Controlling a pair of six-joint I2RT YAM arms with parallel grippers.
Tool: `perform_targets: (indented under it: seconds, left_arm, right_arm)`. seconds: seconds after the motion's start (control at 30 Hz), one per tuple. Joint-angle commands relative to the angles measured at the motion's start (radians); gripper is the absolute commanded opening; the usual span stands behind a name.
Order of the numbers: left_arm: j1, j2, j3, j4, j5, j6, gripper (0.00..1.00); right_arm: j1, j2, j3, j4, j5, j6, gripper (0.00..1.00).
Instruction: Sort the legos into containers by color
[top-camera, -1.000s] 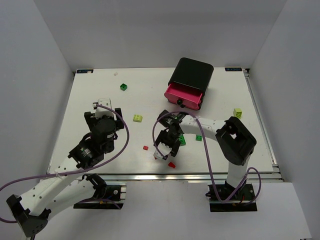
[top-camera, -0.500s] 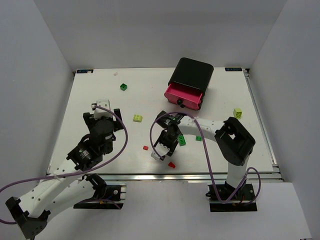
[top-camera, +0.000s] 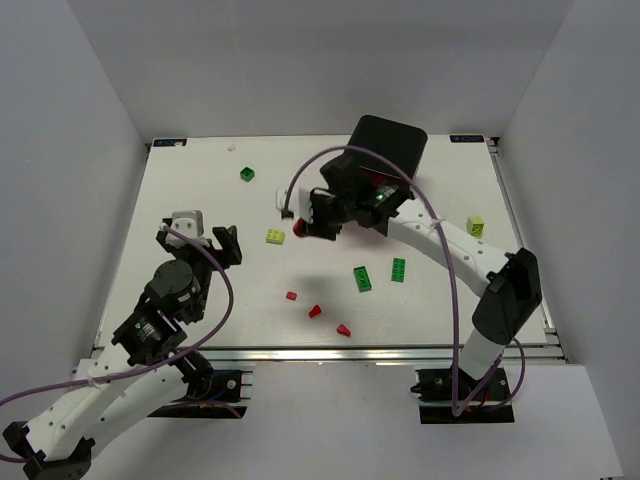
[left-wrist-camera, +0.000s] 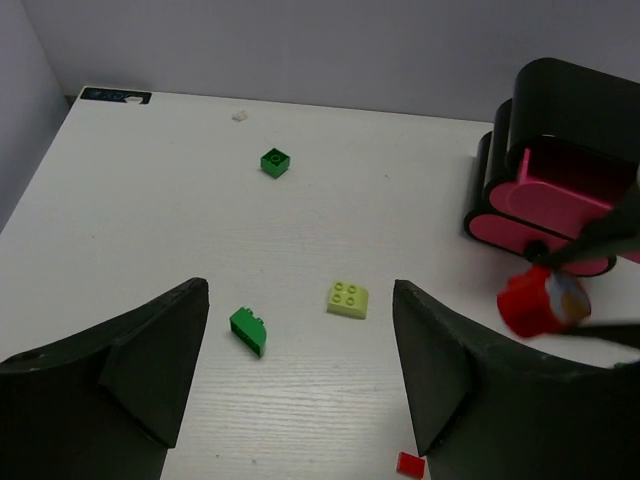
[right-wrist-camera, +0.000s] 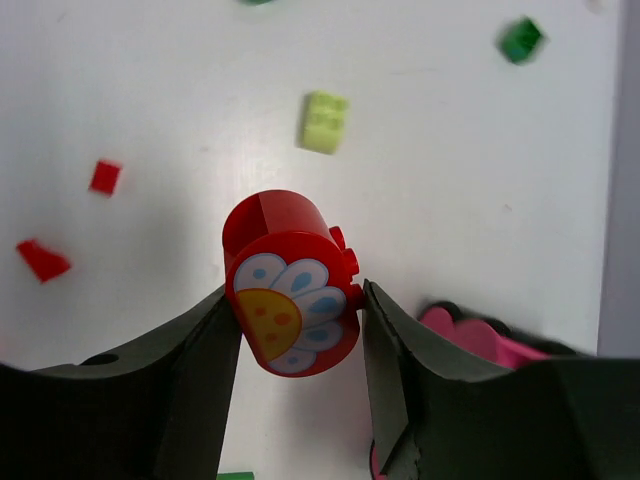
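Now my right arm (top-camera: 455, 245) stretches long across the table (top-camera: 190, 180), from its base at 5 o'clock up toward 12, with the wrist bent back toward 9 just in front of the cabinet (top-camera: 392, 148). My right gripper (right-wrist-camera: 295, 300) pinches a red round piece (right-wrist-camera: 290, 280) with a flower printed on its end. It is lifted off the table near the pink drawers (left-wrist-camera: 560, 188). A second ago this arm was folded low over the near edge at 6 o'clock, with the gripper down among the red bits (top-camera: 343, 329). It has since risen and swung away to 12, and a red bit it was covering now shows. My left arm (top-camera: 150, 330) leans from 7 o'clock toward the middle and has drawn back a little toward 8. My left gripper (left-wrist-camera: 300, 290) is spread wide with nothing in it. Just beyond its fingertips lie the lime-yellow block (left-wrist-camera: 347, 299) and a small dark green piece (left-wrist-camera: 248, 330). The dark green cube (top-camera: 247, 174) sits far off at 11. The two green flat rectangles (top-camera: 362, 279) lie side by side toward 5 of the middle, where they were before.
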Motion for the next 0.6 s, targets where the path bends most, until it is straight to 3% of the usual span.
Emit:
perform_targets:
  seconds: [0.0, 0.2, 0.37, 0.57]
  left_arm:
    - [0.004, -0.002, -0.016, 0.03, 0.102, 0.017, 0.85]
    - [0.004, 0.047, -0.008, 0.027, 0.201, 0.027, 0.91]
    - [0.004, 0.095, 0.0, 0.023, 0.257, 0.03, 0.92]
    - [0.004, 0.131, 0.004, 0.015, 0.283, 0.031, 0.93]
  right_arm:
    - [-0.06, -0.029, 0.105, 0.017, 0.125, 0.343, 0.0]
    - [-0.241, -0.035, 0.179, -0.026, 0.133, 0.456, 0.0]
    - [-0.343, 0.022, 0.237, -0.07, 0.143, 0.41, 0.0]
    - [-0.377, 0.11, 0.324, -0.095, 0.149, 0.303, 0.09]
